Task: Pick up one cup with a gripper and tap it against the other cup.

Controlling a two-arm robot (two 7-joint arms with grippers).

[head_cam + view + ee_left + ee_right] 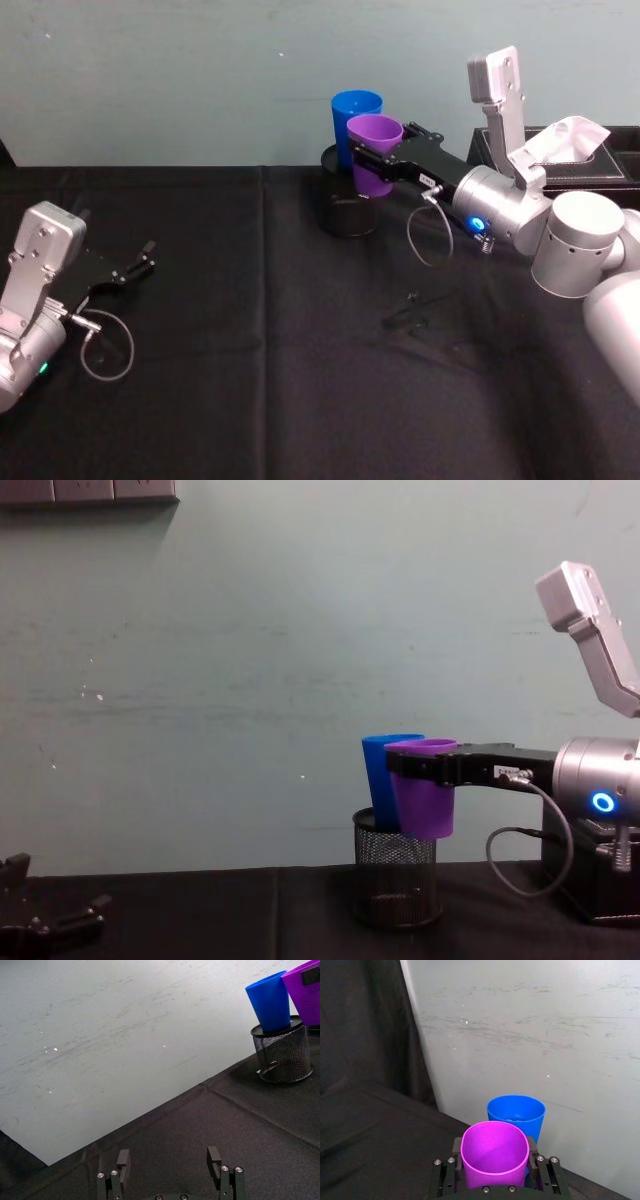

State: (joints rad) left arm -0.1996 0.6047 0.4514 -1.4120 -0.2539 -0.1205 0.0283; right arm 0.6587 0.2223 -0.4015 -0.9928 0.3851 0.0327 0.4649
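Gripping purple cup (pixel 375 131) beside blue cup (pixel 355 108), right gripper (pixel 369 161); left gripper (pixel 143 258) wide over black cloth (pixel 250 330); pale wall (pixel 180 80) behind.

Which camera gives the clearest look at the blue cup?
The left wrist view: the blue cup shows nearly whole, from the side. In head, chest and right wrist views, the purple cup covers part of it.

A black cloth (pixel 250 380) covers the worktop. A black mesh holder (pixel 348 215) stands upright near the far edge, right of middle. A black box (pixel 612 172) sits at the far right corner. Small dark bits (pixel 408 310) lie right of centre. Behind it all is a pale, scuffed wall (pixel 180 80).
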